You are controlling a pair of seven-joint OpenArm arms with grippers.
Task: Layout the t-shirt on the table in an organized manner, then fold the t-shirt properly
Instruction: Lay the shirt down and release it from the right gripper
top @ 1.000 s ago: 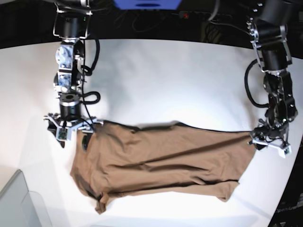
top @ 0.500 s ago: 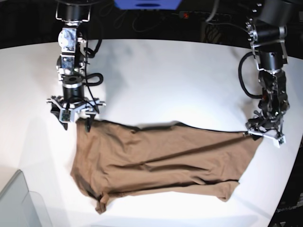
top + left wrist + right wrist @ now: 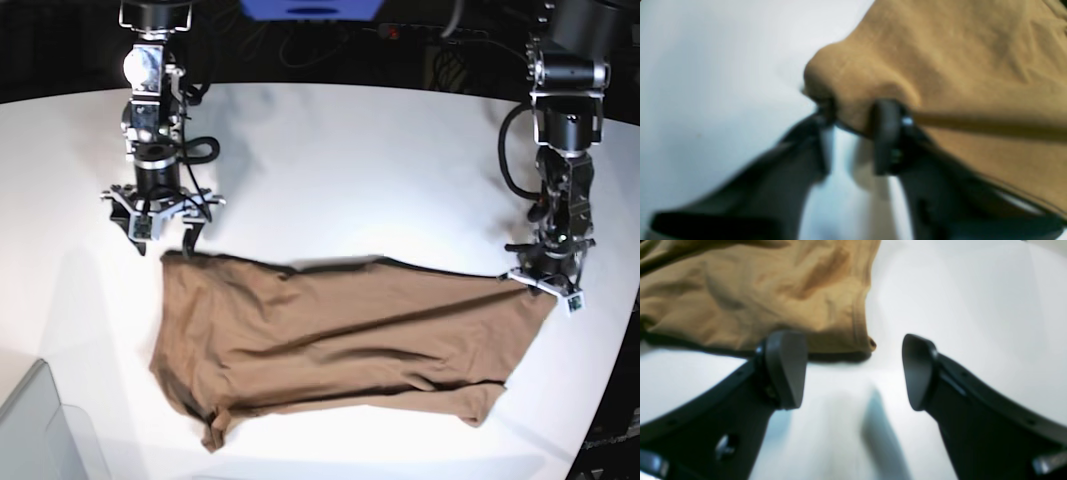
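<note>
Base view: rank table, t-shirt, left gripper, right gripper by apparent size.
1. table
2. t-shirt
3. right gripper and left gripper: both small; the right looks slightly wider, but their differing poses make that unsure.

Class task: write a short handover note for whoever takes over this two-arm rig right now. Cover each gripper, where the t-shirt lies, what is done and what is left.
Left gripper: closing on a bunched corner of the t-shirt, at the table.
Right gripper: open, holding nothing, just off the shirt's opposite corner, above the table.
Shirt: spread lengthwise on the white table between the arms, with long creases, one end bunched.
Done: shirt roughly stretched out.
Left: probably grip the free corner, smooth flat, then fold; no fold made yet.
</note>
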